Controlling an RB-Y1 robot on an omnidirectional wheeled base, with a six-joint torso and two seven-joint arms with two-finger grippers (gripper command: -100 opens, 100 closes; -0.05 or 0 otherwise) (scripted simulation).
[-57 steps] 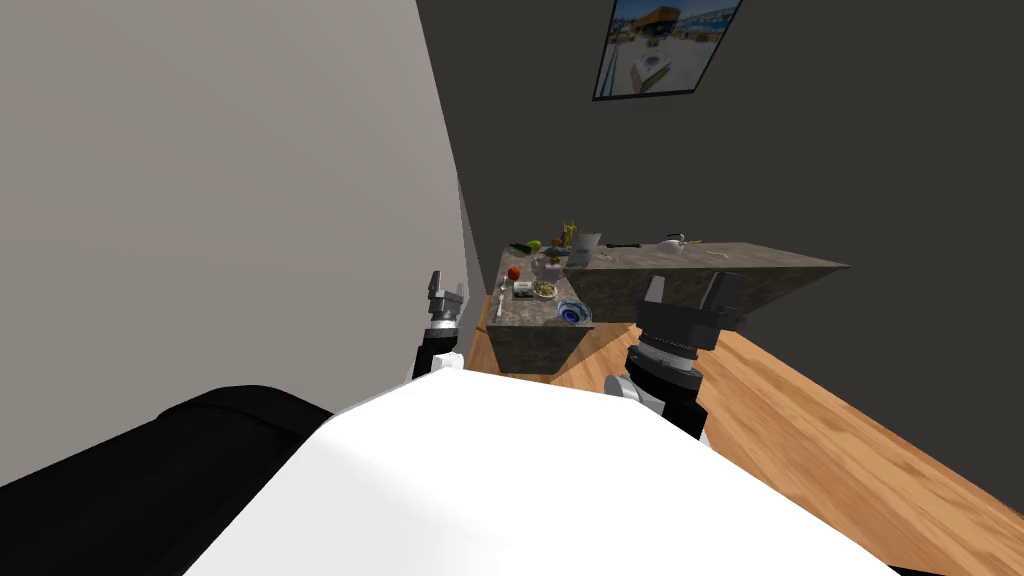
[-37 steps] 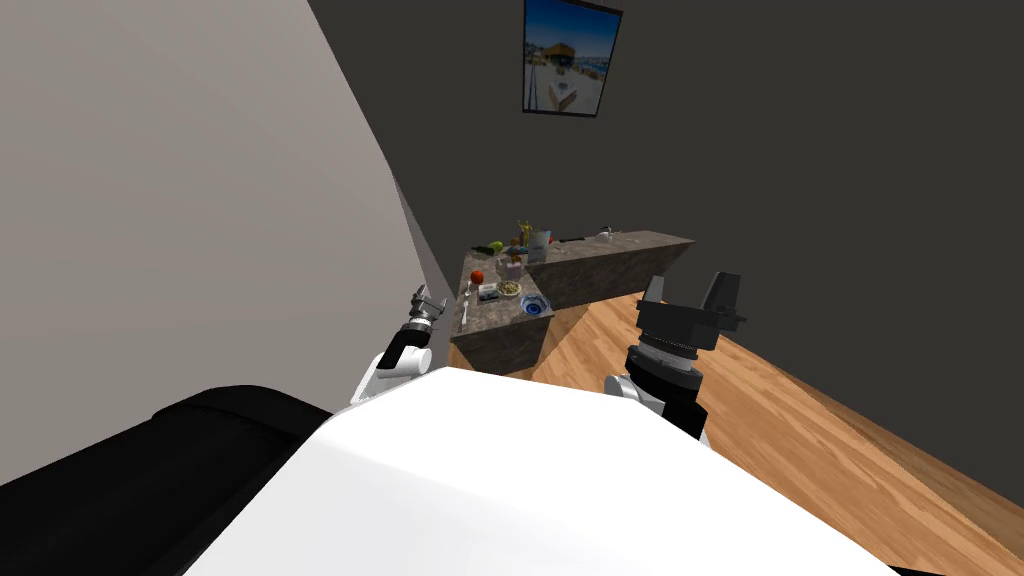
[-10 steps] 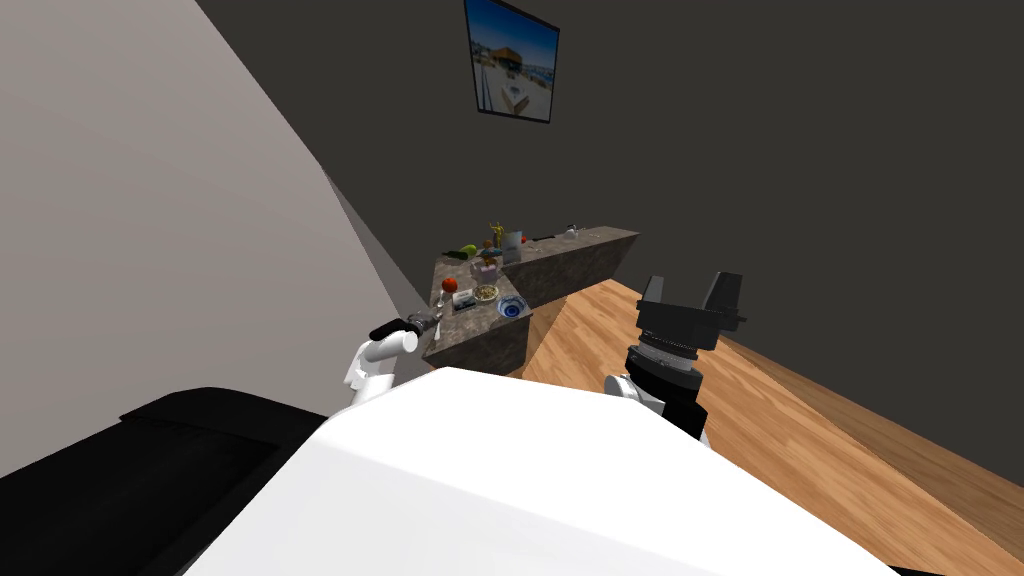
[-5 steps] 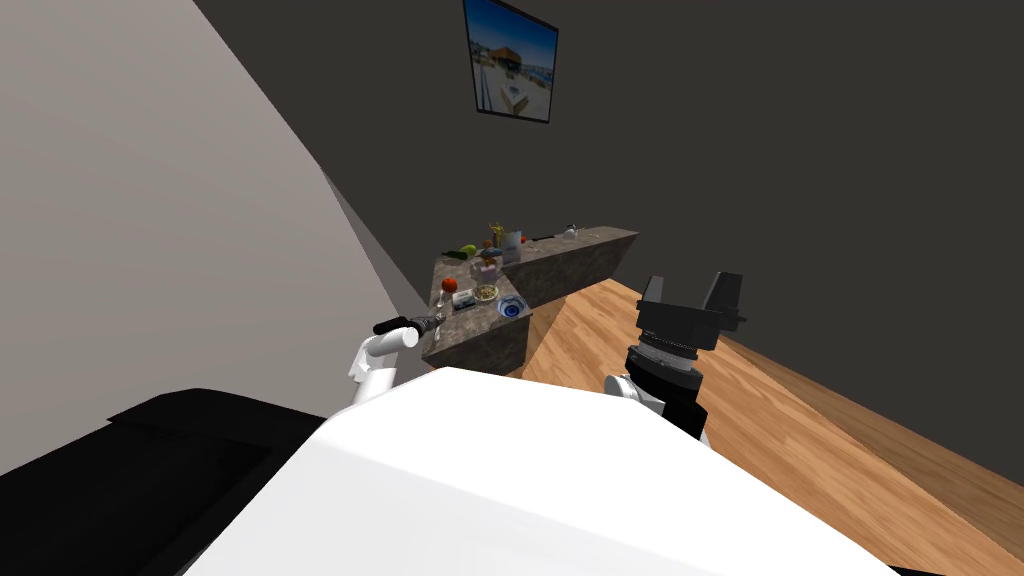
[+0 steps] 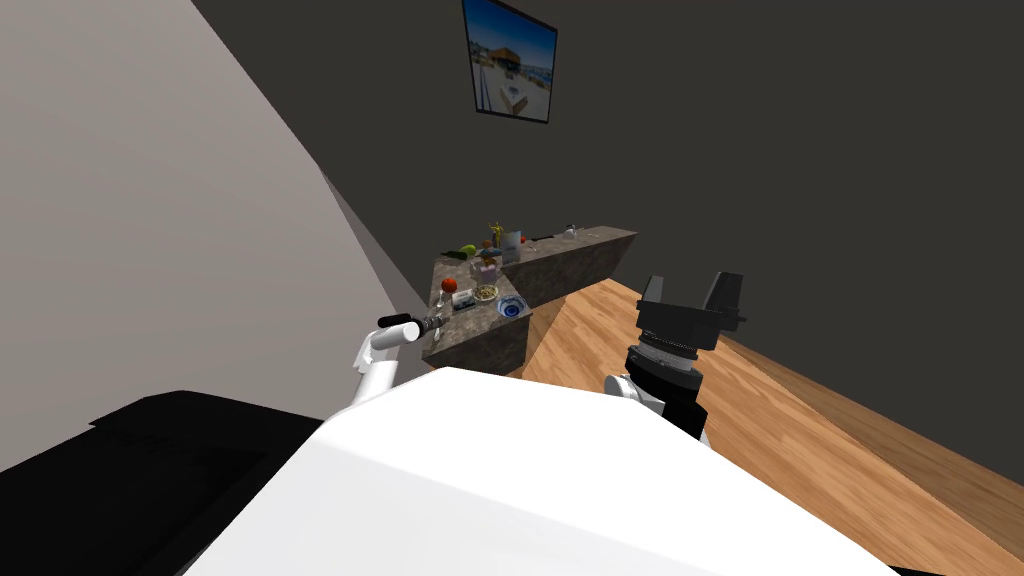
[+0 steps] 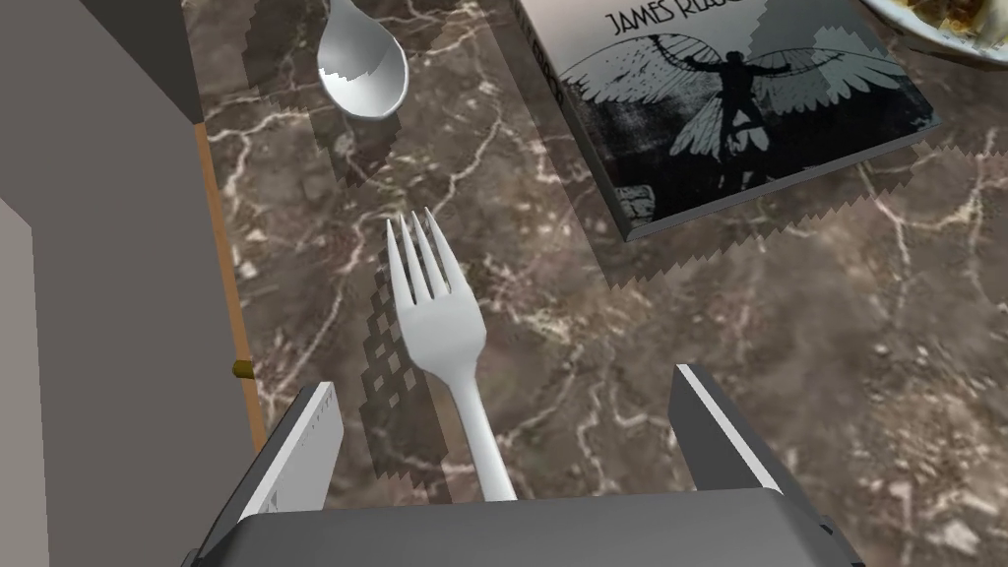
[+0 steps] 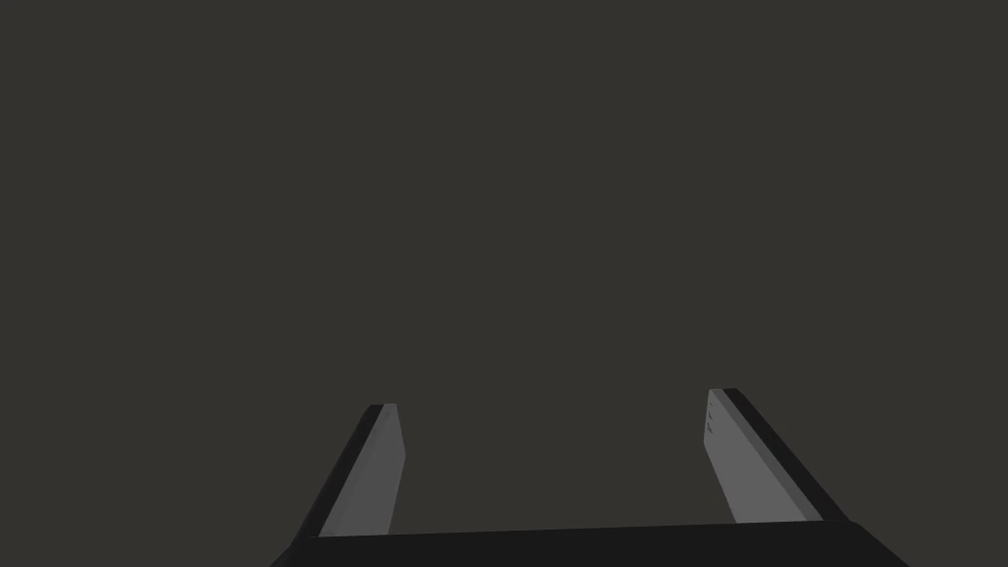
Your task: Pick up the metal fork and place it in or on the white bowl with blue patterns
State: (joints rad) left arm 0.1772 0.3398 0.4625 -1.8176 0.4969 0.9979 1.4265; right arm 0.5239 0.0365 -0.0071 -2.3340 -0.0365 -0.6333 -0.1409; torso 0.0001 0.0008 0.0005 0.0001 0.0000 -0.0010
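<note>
The dark, marbled tabletop (image 6: 787, 394) spreads under the left gripper (image 6: 504, 384), which hangs low over it with its two fingers spread wide and nothing between their pads but the fork (image 6: 438, 325). The fork lies flat on the tabletop, roughly midway between the fingers and touching neither. Its handle runs back under the gripper's dark body and its head reaches past the fingertips. One finger stands just beside the tabletop's edge, where a thin wooden strip meets a grey wall. Ahead of the other finger lies a dark book (image 6: 728, 108) with a winged figure on its cover, its near corner apart from the fork. In the head view the white bowl with blue patterns (image 5: 511, 308) sits farther along the tabletop, beyond the gripper and toward the robot's right, well apart from the fork. A plate of food (image 6: 935, 20) shows past the book's far corner. Straight ahead of the gripper, beyond the fork's tines and apart from them, lies a spoon (image 6: 362, 69), hollow side up. The fork's long axis runs nearly in line with the gripper's reach, tines pointing away from it and leaning slightly toward the edge-side finger. The right gripper (image 5: 690, 290) is raised over the wooden floor, fingers wide apart.
</note>
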